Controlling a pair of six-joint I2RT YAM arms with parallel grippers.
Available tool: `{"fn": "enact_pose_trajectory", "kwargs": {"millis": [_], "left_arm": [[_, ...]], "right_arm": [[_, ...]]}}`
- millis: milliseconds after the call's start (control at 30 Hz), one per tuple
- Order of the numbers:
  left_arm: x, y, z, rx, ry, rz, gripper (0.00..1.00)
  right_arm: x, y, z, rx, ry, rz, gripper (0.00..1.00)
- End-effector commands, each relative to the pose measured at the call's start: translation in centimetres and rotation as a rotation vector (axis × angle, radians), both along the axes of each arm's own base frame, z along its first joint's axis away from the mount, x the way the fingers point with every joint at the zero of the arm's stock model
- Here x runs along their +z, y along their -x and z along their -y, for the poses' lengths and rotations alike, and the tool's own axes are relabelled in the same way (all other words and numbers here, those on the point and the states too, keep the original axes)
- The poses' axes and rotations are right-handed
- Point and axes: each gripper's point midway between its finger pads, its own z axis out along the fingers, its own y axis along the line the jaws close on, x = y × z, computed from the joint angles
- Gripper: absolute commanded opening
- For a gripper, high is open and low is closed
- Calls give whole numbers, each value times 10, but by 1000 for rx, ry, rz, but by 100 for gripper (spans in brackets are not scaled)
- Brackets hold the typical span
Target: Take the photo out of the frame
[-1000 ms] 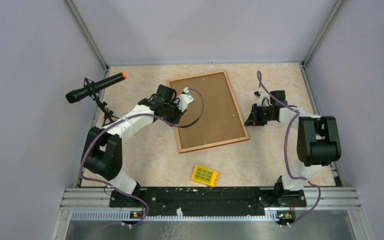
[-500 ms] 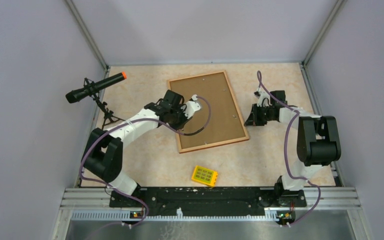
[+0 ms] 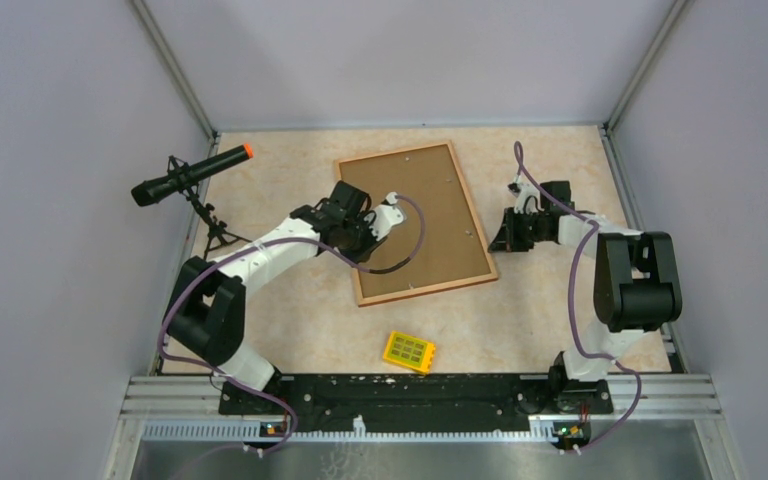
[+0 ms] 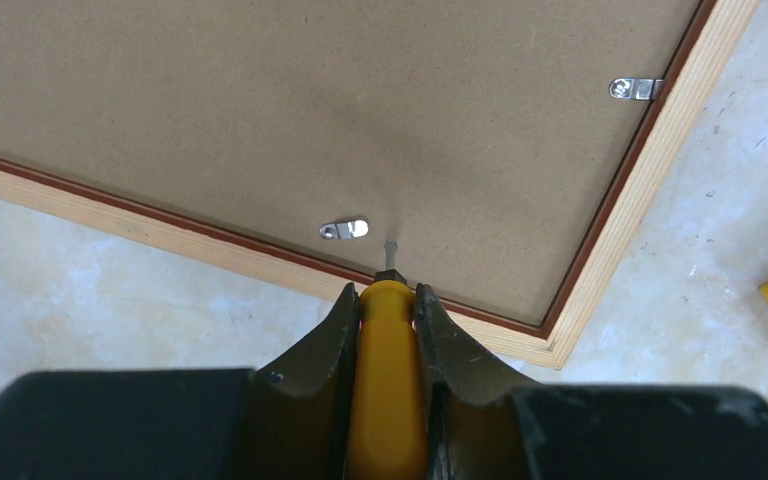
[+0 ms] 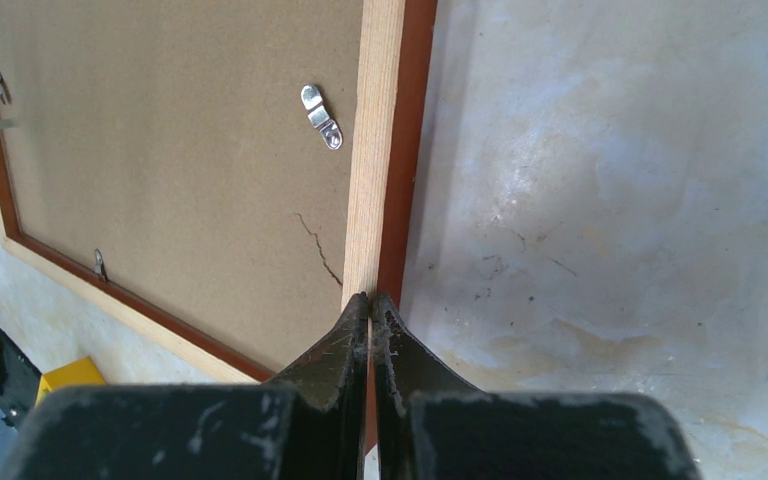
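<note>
- The frame (image 3: 445,225) lies face down on the table (image 3: 290,310), slightly toward 12 o'clock from the middle. Its long sides run roughly from 12 to 6 o'clock with a slight tilt.
- Its brown fibreboard back (image 4: 310,110) faces up inside a light wood rim. The photo is hidden beneath it.
- The left gripper (image 4: 388,295) is over the frame's 9 o'clock long edge. Its fingers are clamped on the handle of a yellow screwdriver (image 4: 388,380).
- The screwdriver's thin metal tip points onto the back just inside the rim. A small metal turn clip (image 4: 346,229) lies just beside it at about 10 o'clock. Whether the tip touches the board cannot be told.
- A second clip (image 4: 634,89) sits near the rim of the adjoining side.
- The right gripper (image 5: 370,305) is at the frame's 3 o'clock edge. Its fingertips are pressed together with nothing between them, right at the wood rim.
- Another clip (image 5: 321,116) and a thin crack (image 5: 315,245) show on the back just inside that rim.
- A yellow block (image 3: 409,352) lies on the table at 6 o'clock from the frame, apart from it.
- A telescope (image 3: 188,175) on a small stand is at about 10 o'clock.
</note>
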Motion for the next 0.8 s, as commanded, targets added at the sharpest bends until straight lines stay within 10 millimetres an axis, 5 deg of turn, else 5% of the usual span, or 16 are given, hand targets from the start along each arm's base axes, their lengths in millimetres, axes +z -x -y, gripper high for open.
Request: {"fn": "enact_pose_trajectory", "kwargs": {"millis": [0,767], "left_arm": [[26,-11,-4,20,2,67,0],[12,-40,7,77,45,113,0]], "right_arm": [[-19,24,-5,28,3,-111,0],[-22,25,-7,38,-4,-127,0]]}}
